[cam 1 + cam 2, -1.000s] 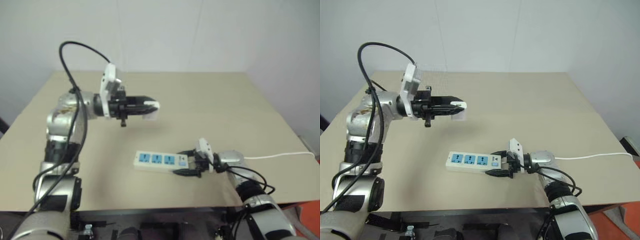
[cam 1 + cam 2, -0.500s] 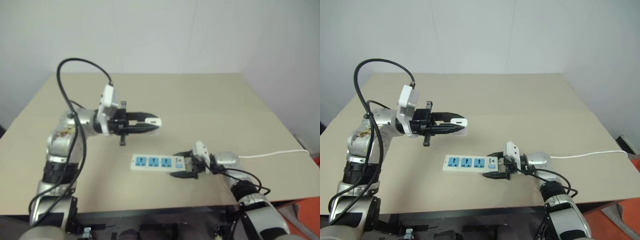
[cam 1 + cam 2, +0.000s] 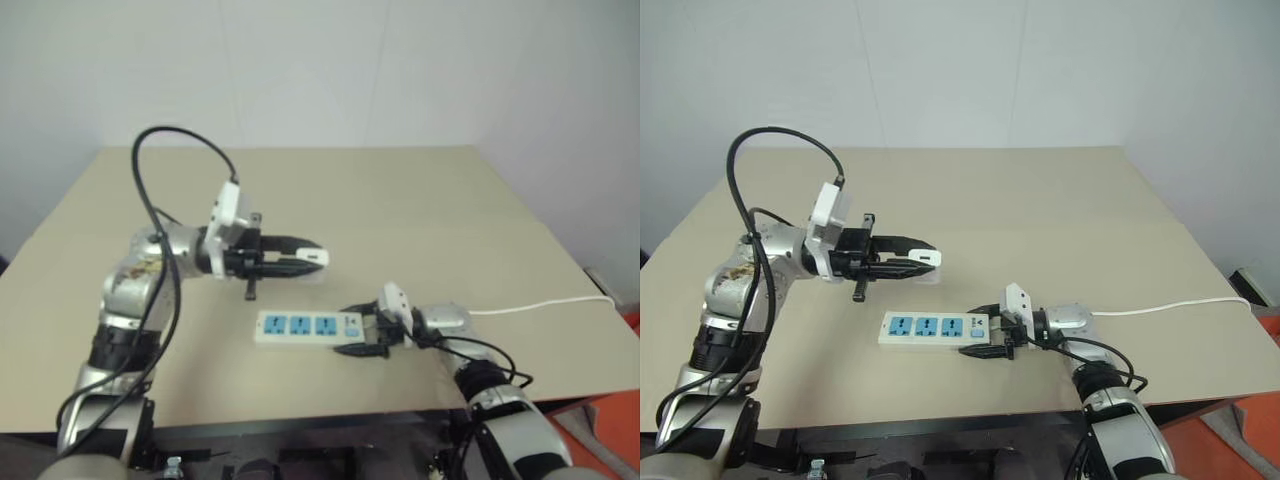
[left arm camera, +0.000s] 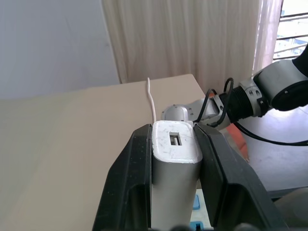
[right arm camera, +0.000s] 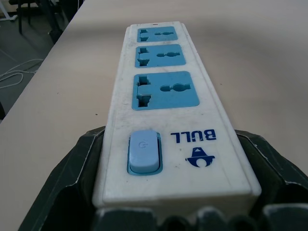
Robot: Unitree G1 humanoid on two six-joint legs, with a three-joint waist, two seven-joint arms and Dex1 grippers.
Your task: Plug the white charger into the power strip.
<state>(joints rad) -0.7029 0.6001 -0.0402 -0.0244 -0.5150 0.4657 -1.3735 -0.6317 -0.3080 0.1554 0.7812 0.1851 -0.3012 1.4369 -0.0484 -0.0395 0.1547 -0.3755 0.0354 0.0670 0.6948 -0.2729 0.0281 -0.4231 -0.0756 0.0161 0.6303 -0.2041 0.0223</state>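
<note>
A wide tan surface fills the middle of the head view, with a pale wall behind it. Two robot arms reach in from the lower corners of the frame.

The power strip, a long flat white bar with three blue sockets in a row, lies on the surface just below the centre of the frame. Its thin white cord trails off toward the right edge. The right tool sits at the strip's right end, the end with the switch. In the right wrist view its two black fingers stand wide, one against each long side of the strip, so it appears to be bracing the strip in place.

The left tool hangs left of centre, above and slightly left of the strip, pointing toward the right of the frame. Its fingers are clamped on the white charger, a tiny white block at their tips. In the left wrist view the charger is pinched between both black fingers, a small slot showing on its end face.

Judging progress: the charger is picked up and the strip looks steadied. The charger is clear of the strip, and all three sockets are empty. Left to do: line the charger up over a socket and push it in.
</note>
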